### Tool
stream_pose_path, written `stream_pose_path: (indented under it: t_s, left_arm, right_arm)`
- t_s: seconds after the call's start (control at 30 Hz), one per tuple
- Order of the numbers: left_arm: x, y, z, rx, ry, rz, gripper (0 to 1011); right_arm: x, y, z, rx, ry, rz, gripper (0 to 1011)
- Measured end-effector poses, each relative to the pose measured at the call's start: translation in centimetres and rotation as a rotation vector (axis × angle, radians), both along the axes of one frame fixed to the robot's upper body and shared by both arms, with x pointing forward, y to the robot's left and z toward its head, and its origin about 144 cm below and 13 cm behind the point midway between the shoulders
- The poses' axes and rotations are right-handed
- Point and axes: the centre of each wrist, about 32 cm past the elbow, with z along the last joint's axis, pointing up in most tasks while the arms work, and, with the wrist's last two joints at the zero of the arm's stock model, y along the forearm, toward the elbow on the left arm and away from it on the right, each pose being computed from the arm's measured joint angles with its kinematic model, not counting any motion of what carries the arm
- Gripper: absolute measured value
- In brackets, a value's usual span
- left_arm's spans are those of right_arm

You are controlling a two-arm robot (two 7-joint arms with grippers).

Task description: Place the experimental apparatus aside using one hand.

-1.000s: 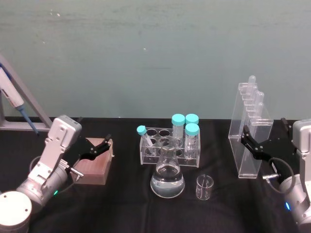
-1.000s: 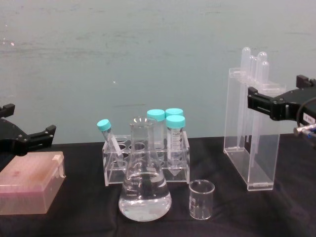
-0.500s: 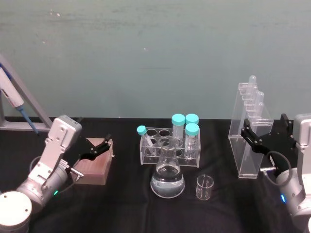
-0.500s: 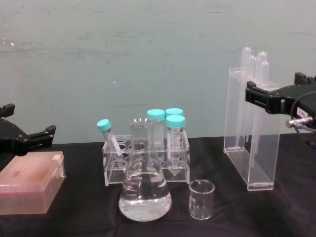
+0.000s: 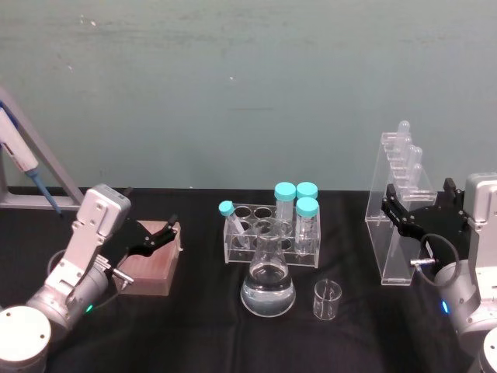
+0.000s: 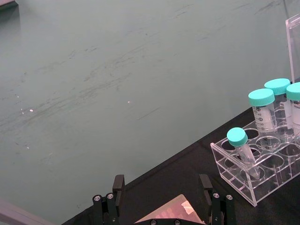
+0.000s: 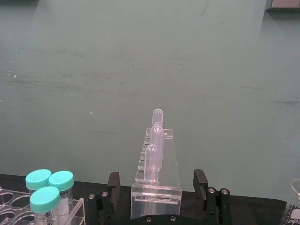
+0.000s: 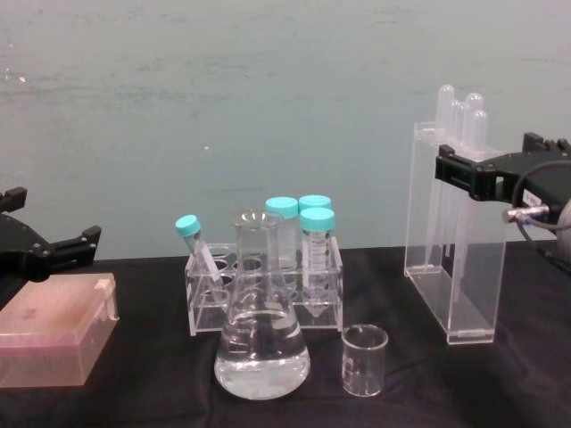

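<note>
The experimental apparatus is clear labware. Its tall acrylic stand (image 5: 396,167) with long tubes rises at the right of the black table. The conical flask (image 5: 268,286) of clear liquid and the small beaker (image 5: 327,300) sit at the front middle. My right gripper (image 5: 418,198) is open and level, with its fingers on either side of the stand's upper part. In the right wrist view the stand (image 7: 157,164) sits centred between the spread fingers of the right gripper (image 7: 157,182), with gaps on both sides. My left gripper (image 5: 159,235) hangs open at the left, idle.
A clear tube rack (image 5: 242,247) with teal-capped tubes stands just behind the flask. A brown-pink box (image 5: 149,268) lies under the left gripper. A pipette on a slanted holder (image 5: 22,159) is at the far left. A green wall backs the table.
My right gripper has moved in toward the stand; its fingers now straddle the stand's upper part. Left arm, flask and beaker have not moved.
</note>
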Motion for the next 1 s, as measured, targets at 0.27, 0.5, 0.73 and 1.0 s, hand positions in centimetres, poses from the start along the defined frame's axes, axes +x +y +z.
stream_pose_path:
  t_s: [0.27,0.5,0.73,1.0]
  left_arm:
    - [0.0,0.0,0.0,0.000,0.000,0.000,1000]
    - [0.0,0.0,0.0,0.000,0.000,0.000,1000]
    - [0.0,0.0,0.0,0.000,0.000,0.000,1000]
    - [0.0,0.0,0.0,0.000,0.000,0.000,1000]
  right_arm:
    - [0.7,0.1,-0.1,0.003,0.008,0.000,1003]
    - [1.2,0.1,-0.1,0.007,0.015,0.003,1003]
    - [1.7,0.1,-0.2,0.011,0.017,0.006,1003]
    - [2.3,0.1,-0.3,0.017,0.015,0.004,1003]
